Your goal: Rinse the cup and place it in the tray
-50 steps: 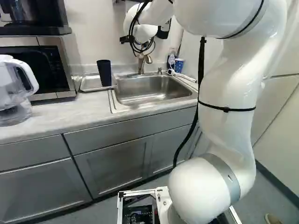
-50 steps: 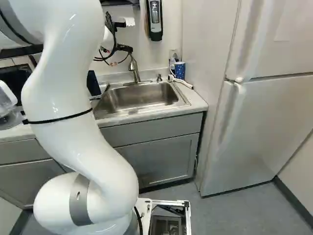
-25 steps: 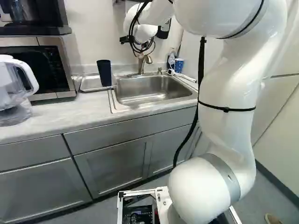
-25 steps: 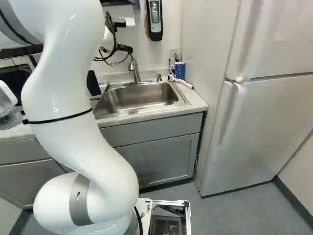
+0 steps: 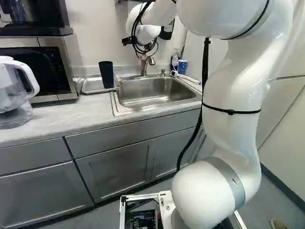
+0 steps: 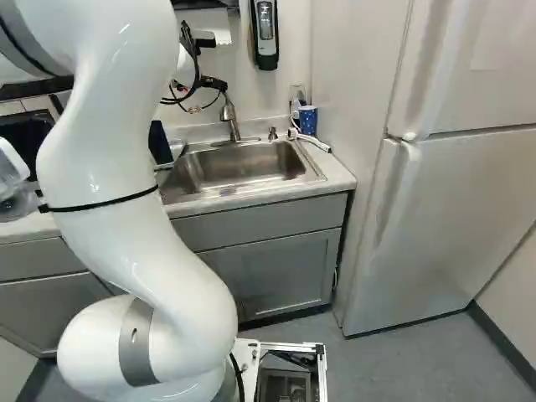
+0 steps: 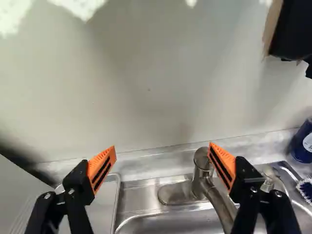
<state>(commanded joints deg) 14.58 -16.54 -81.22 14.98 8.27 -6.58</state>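
Observation:
My gripper (image 6: 216, 83) is up near the wall by the faucet, its fingertips hard to make out in the right base view. In the wrist view the gripper (image 7: 163, 158) stands wide open, nothing held, one finger overlapping the faucet (image 7: 201, 173). A dark cup (image 5: 106, 74) stands upright at the tray's sink-side end in the left base view; the arm partly covers it in the right base view. The metal tray (image 5: 90, 86) lies left of the sink (image 5: 150, 93). A blue dotted cup (image 6: 308, 120) stands at the sink's far right corner.
A microwave (image 5: 35, 67) and a clear pitcher (image 5: 14, 95) stand on the counter left of the tray. A dispenser (image 6: 265, 33) hangs on the wall. The fridge (image 6: 444, 201) rises to the right. A white-handled brush (image 6: 314, 142) lies by the sink's corner.

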